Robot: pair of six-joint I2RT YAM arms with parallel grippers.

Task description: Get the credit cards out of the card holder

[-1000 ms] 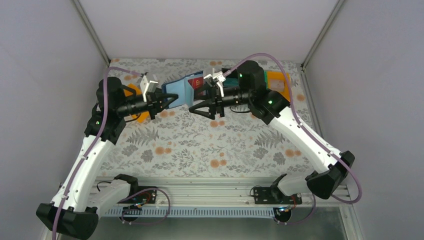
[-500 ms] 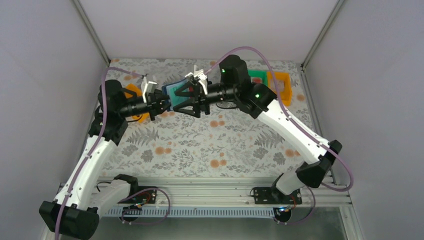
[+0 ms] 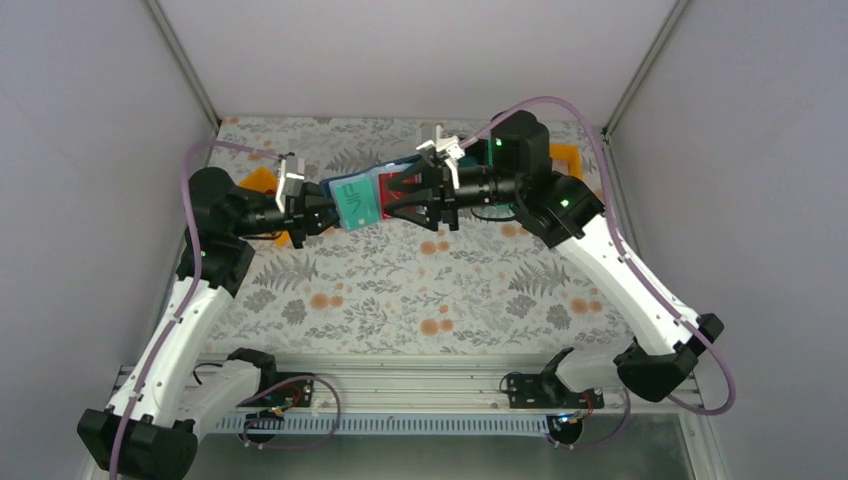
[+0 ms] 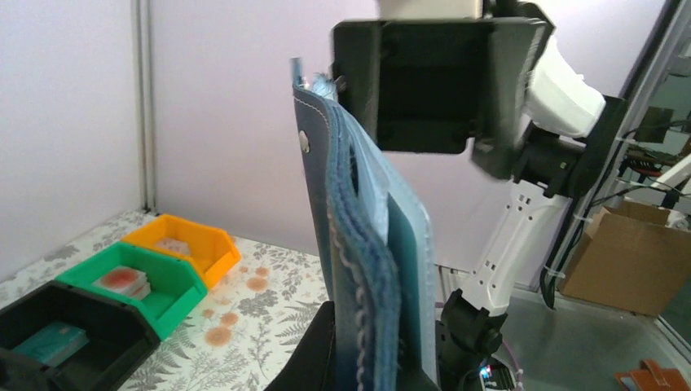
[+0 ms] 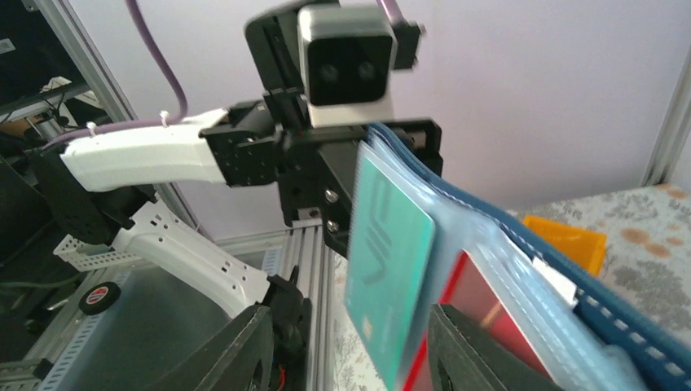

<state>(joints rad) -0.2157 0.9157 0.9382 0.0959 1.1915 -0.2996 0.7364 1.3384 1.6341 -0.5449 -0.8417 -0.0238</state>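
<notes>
Seen from above, the navy-blue folding fabric card holder (image 3: 365, 176) hangs open above the floral-patterned tabletop (image 3: 400, 290), stretched between the two arms. The left end effector (image 3: 320, 213) is clenched on the card holder's left edge. The right end effector (image 3: 397, 199) meets its other end with fingers spread, both in front of the pocketed cards' face, not yet pinching. A teal plastic credit card (image 3: 356, 205) sits in the half nearer the left end effector, and a red plastic credit card (image 3: 389, 189) sits in the half beside it. An orange plastic bin (image 3: 262, 181) shows to the left of the card holder, partly hidden by the left arm. A second orange bin (image 3: 568, 157) lies well to its right, partly hidden by the right arm. In the left wrist view the card holder stands upright and edge-on in the centre, covering part of the right arm's black body behind its top. Low beside it, on the tabletop, a black plastic bin (image 4: 122, 346) holding another teal card (image 4: 53, 340), a green plastic bin (image 4: 175, 309) and the second orange bin sit in a row. In the right wrist view the teal plastic credit card juts from a pale sleeve of the card holder, beyond the spread fingers (image 5: 236, 350), with a clear gap to that finger. The red plastic credit card lies tucked below it, and whether the other finger touches it cannot be told.
</notes>
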